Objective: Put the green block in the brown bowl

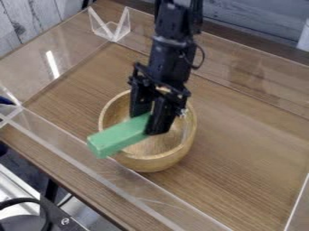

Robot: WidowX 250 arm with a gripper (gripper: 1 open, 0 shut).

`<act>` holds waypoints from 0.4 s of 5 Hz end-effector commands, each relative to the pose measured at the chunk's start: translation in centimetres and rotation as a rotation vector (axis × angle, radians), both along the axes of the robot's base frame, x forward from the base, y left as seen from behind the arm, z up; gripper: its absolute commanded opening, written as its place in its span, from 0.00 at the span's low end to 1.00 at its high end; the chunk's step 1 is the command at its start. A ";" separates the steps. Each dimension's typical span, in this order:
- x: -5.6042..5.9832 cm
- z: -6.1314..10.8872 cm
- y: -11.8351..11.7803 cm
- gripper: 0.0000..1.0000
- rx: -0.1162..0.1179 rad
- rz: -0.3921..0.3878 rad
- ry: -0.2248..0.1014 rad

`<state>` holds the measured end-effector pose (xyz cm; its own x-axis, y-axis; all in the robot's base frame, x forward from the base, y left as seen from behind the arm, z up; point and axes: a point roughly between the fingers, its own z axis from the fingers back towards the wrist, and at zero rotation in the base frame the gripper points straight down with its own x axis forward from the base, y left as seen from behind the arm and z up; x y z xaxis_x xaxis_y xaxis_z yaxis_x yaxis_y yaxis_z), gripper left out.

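The brown bowl (178, 155) sits in the middle of the wooden table. My black gripper (158, 118) reaches down into it from above, tilted, and is shut on the green block (118, 137). The block slopes down to the lower left. Its upper end is between the fingers over the bowl's inside, and its lower end sticks out past the bowl's front-left rim. I cannot tell whether the block touches the rim. The fingertips are partly hidden behind the block.
Clear acrylic walls (72, 153) fence the table along the front and left. A small transparent stand (110, 23) is at the back left. Dark cables (31, 212) lie below the front-left corner.
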<state>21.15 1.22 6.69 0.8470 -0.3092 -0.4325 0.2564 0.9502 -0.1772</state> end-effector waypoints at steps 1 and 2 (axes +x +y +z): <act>-0.5 -1.0 0.1 0.00 -0.025 0.041 -0.018; 0.0 0.9 0.2 1.00 -0.031 0.020 -0.139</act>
<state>20.62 1.17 6.65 0.8856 -0.3105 -0.3453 0.2591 0.9475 -0.1874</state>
